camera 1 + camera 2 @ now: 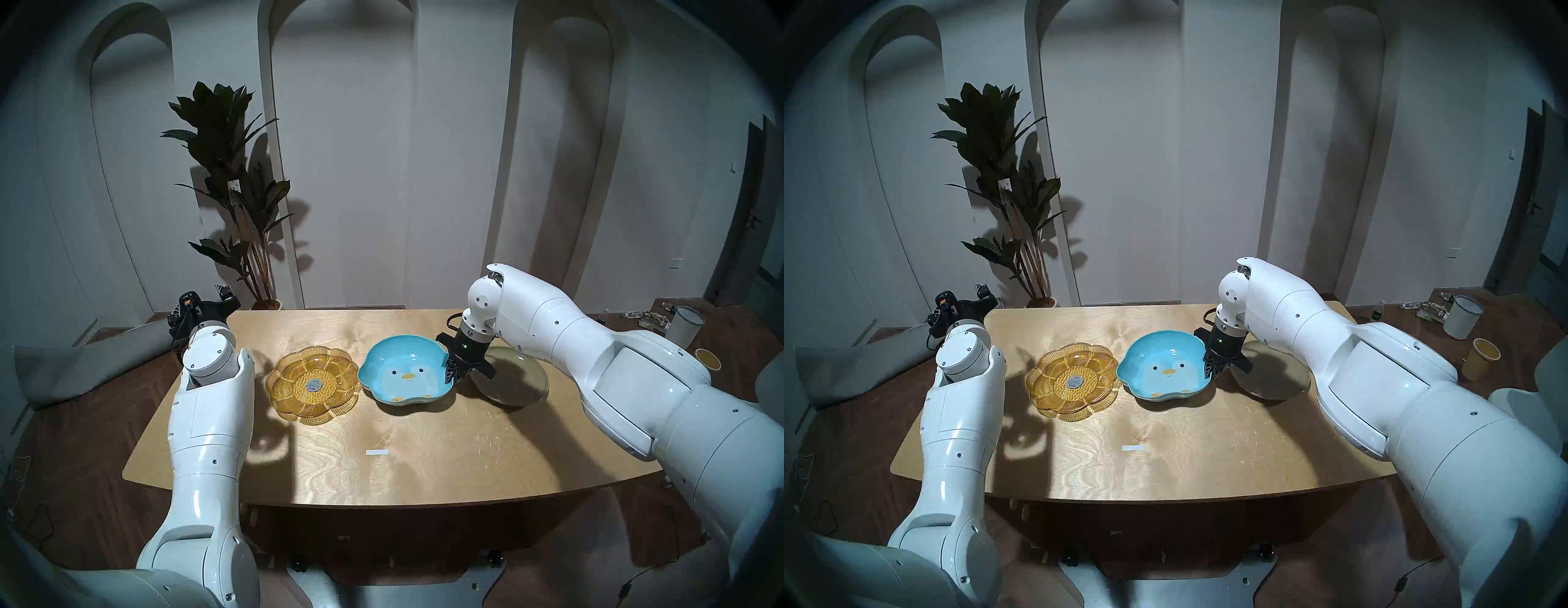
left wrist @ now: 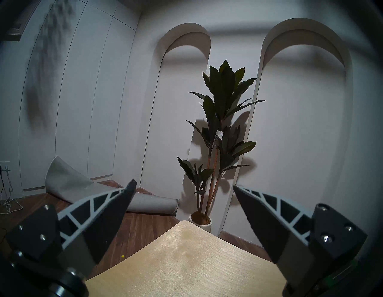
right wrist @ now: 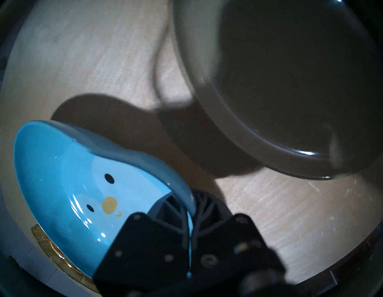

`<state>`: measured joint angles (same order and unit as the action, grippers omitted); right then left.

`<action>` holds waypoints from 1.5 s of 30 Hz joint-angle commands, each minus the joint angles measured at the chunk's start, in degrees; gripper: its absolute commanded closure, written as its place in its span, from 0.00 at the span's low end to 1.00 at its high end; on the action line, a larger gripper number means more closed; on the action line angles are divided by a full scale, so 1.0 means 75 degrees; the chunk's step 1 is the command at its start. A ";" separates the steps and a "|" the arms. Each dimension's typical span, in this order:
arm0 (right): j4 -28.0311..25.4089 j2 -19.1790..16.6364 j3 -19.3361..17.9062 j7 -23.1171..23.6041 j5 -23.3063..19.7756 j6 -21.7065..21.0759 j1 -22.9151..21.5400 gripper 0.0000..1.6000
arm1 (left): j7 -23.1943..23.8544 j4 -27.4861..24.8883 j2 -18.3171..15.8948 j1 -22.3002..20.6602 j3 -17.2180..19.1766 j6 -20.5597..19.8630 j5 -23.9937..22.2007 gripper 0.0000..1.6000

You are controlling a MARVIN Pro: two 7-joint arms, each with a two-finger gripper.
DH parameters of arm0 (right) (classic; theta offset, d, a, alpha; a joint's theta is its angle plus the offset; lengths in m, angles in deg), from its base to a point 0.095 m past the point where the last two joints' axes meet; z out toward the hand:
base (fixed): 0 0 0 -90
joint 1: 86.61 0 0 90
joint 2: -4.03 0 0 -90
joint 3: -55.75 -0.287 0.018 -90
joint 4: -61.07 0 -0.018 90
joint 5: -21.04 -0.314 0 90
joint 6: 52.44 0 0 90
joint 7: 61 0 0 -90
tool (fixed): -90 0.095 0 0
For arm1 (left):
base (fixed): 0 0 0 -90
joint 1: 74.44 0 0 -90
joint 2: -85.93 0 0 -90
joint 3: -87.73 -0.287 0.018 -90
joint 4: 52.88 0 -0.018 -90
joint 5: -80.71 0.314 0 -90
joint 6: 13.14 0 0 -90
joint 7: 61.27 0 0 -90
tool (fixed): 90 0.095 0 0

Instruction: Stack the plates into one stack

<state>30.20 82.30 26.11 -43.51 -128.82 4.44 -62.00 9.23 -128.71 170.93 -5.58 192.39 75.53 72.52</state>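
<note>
Three plates lie in a row on the wooden table. The amber ribbed flower-shaped glass plate lies flat at the left. The sky-blue penguin plate is in the middle, its right side raised off the table. My right gripper is shut on its right rim; the right wrist view shows one finger inside and one outside the rim. The olive-beige round plate lies to the right, partly behind the gripper. My left gripper is open and empty, held off the table's far left corner.
A potted plant stands behind the table's far left corner. A rolled grey mat lies on the floor at left. Cups and clutter sit on the floor at right. A small white strip lies on the table's near middle.
</note>
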 commanded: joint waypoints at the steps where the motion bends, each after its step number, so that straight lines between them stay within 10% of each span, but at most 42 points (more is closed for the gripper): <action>1: 0.0346 0.0390 0.0201 -0.0398 0.0098 -0.0586 -0.0605 1.00 | 0.0022 -0.0267 -0.0014 -0.0089 -0.0046 -0.0069 0.0012 0.00; 20: 0.1503 0.1250 0.1532 0.0805 0.0369 -0.1815 -0.0940 1.00 | -0.0271 -0.0604 0.0076 -0.0195 -0.0015 -0.0499 -0.0016 0.00; 45: 0.0855 0.1239 0.1235 0.0809 -0.0315 0.0409 -0.0511 1.00 | -0.0810 -0.0960 0.0422 -0.0153 -0.0369 -0.0645 0.0136 0.00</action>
<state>38.15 92.38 35.56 -37.18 -131.50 3.60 -65.22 3.63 -134.21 173.73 -5.43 190.28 70.12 73.08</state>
